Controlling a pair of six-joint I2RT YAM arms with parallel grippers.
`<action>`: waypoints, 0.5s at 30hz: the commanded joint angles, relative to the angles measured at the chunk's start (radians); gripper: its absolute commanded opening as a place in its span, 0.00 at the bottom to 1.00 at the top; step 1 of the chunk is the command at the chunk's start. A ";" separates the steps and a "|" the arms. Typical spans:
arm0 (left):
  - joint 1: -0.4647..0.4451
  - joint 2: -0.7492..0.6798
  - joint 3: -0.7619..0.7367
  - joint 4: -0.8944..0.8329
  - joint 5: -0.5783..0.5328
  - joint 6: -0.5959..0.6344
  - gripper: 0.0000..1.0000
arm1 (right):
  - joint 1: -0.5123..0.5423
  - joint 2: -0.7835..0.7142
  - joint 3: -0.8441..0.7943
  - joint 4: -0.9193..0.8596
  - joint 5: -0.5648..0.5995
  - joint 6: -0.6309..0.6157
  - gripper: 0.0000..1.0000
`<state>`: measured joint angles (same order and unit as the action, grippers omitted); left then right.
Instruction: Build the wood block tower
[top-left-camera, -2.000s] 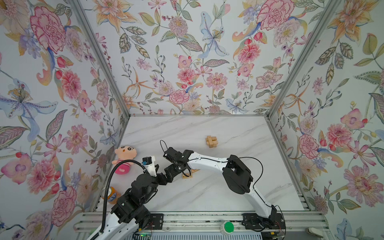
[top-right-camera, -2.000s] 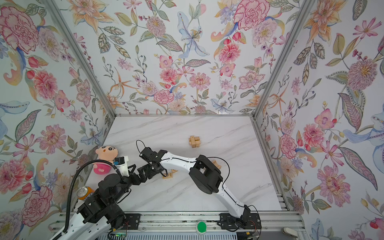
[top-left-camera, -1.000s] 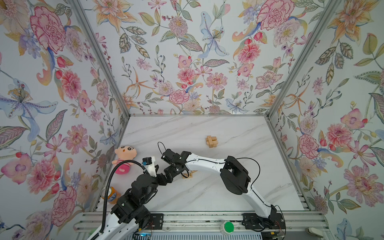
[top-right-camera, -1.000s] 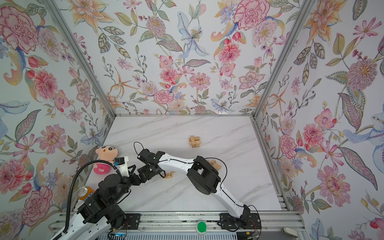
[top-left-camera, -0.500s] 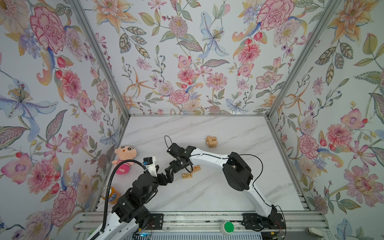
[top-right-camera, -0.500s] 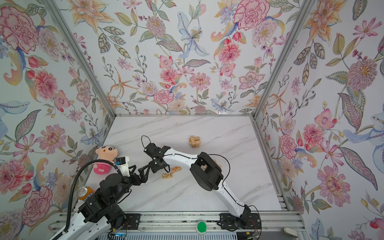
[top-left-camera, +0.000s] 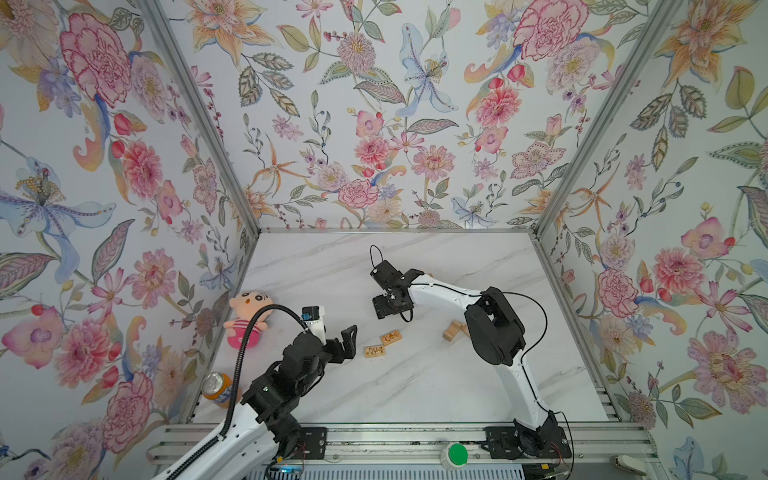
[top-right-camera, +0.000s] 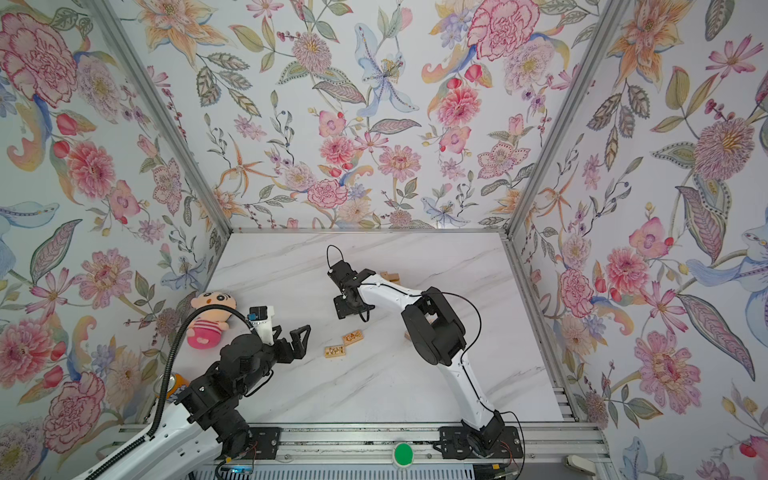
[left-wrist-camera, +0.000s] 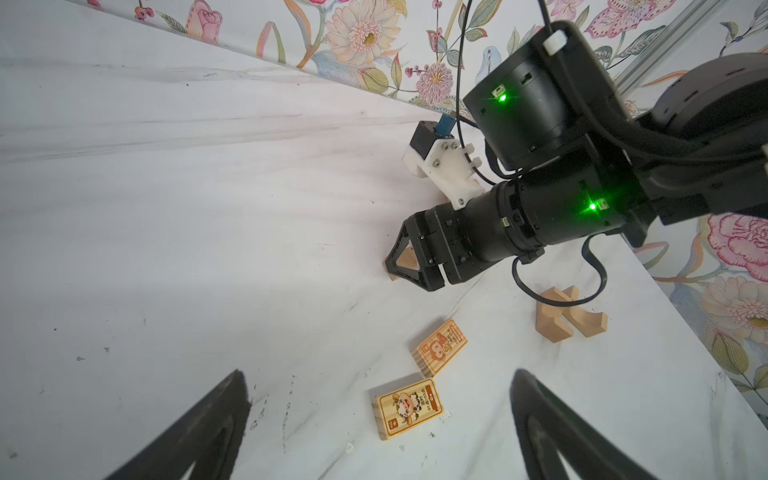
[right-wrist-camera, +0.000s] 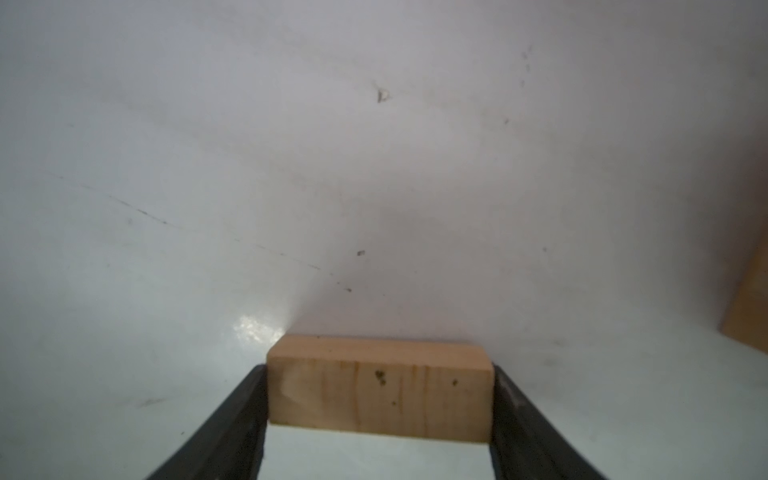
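Now the right gripper (left-wrist-camera: 411, 270) is clamped on a plain wood block (right-wrist-camera: 380, 388), down close to the table (top-left-camera: 415, 386) at mid-scene. The tower (top-right-camera: 390, 276) stands just beyond, half hidden by the right arm (top-left-camera: 440, 291). The left gripper (top-left-camera: 348, 344) hangs wide open and empty, just left of two printed blocks (top-left-camera: 375, 351). Loose bars (top-left-camera: 453, 331) lie to the right.

2 printed blks (top-left-camera: 390, 337), several plain blks (top-left-camera: 452, 331) (count unclear), 1 doll (top-left-camera: 245, 320), 1 can (top-left-camera: 216, 385)

White marble table (top-left-camera: 415, 386) with printed blocks (top-left-camera: 375, 351), plain blocks (top-left-camera: 452, 331), plush doll (top-left-camera: 245, 318), can (top-left-camera: 216, 386)
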<state>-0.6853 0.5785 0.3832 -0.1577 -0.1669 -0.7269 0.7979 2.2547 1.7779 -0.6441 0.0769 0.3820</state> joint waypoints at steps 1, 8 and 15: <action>0.011 0.051 0.038 0.084 0.012 0.034 0.99 | -0.014 -0.039 -0.032 0.004 -0.027 -0.003 0.60; 0.012 0.178 0.068 0.174 0.054 0.053 0.99 | -0.032 -0.030 -0.052 0.026 -0.061 0.009 0.61; 0.011 0.291 0.107 0.227 0.092 0.078 0.99 | -0.028 -0.032 -0.077 0.050 -0.113 0.032 0.65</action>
<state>-0.6853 0.8383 0.4446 0.0261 -0.1062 -0.6834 0.7696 2.2337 1.7306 -0.5915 0.0124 0.3904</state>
